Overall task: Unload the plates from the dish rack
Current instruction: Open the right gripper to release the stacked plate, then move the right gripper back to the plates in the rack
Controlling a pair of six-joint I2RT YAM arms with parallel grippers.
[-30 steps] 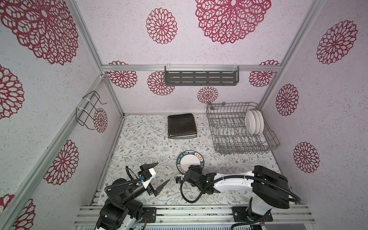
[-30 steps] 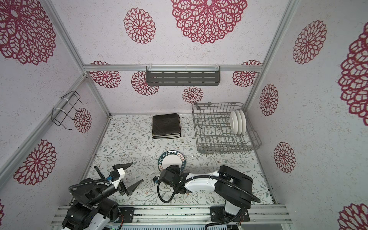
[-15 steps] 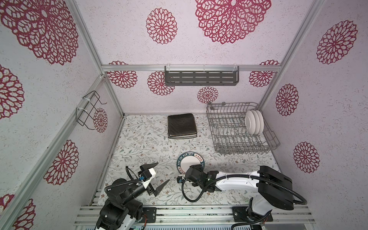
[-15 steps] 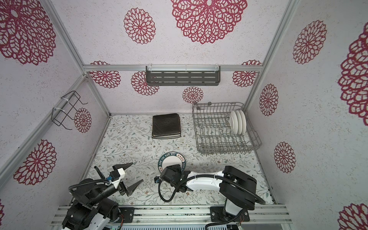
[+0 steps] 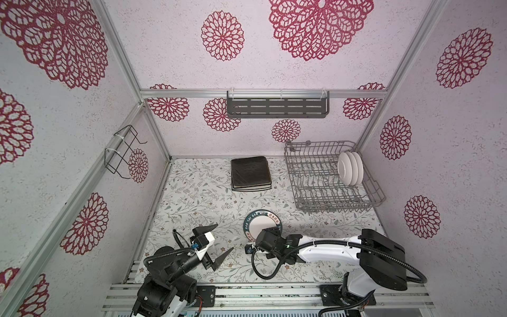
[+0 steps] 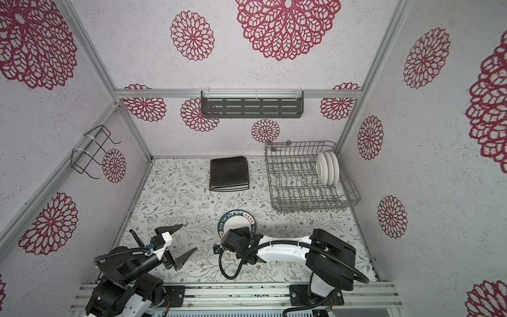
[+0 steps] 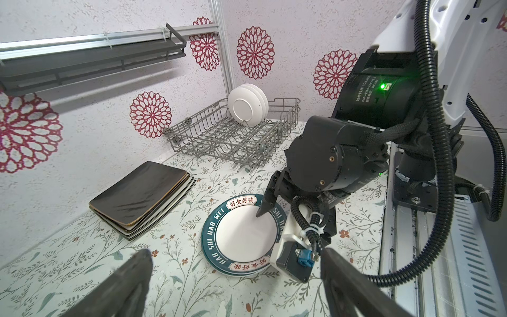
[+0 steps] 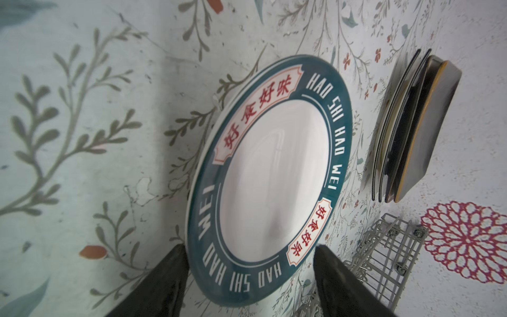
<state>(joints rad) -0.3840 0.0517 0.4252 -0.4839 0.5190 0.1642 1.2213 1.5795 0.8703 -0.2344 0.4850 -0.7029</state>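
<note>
The grey wire dish rack [image 5: 337, 204] [image 6: 310, 203] [image 7: 233, 145] stands at the back right, with three white round plates [image 5: 349, 168] [image 6: 326, 168] [image 7: 245, 107] upright at its far end. A round plate with a teal printed rim [image 5: 259, 223] [image 6: 236, 222] [image 7: 238, 233] [image 8: 274, 175] lies flat at front centre, on top of another round plate. My right gripper [image 8: 249, 248] is open with its jaws astride that plate's near rim; one finger [image 7: 263, 204] hovers over the white middle. Square plates [image 5: 251, 173] [image 7: 140, 189] sit stacked at back centre. My left gripper [image 5: 225, 237] [image 6: 189, 236] stands open and empty at front left.
A dark slotted shelf [image 5: 277, 107] hangs on the back wall and a black wire holder [image 5: 123, 151] on the left wall. The right arm's cable loop [image 5: 263, 269] lies near the front rails [image 5: 247, 293]. Walls close in on three sides.
The right gripper's jaws have spread wider around the printed plate's rim, and that arm's elbow has shifted slightly right. The plate has shifted slightly toward the front. The left arm has not moved.
</note>
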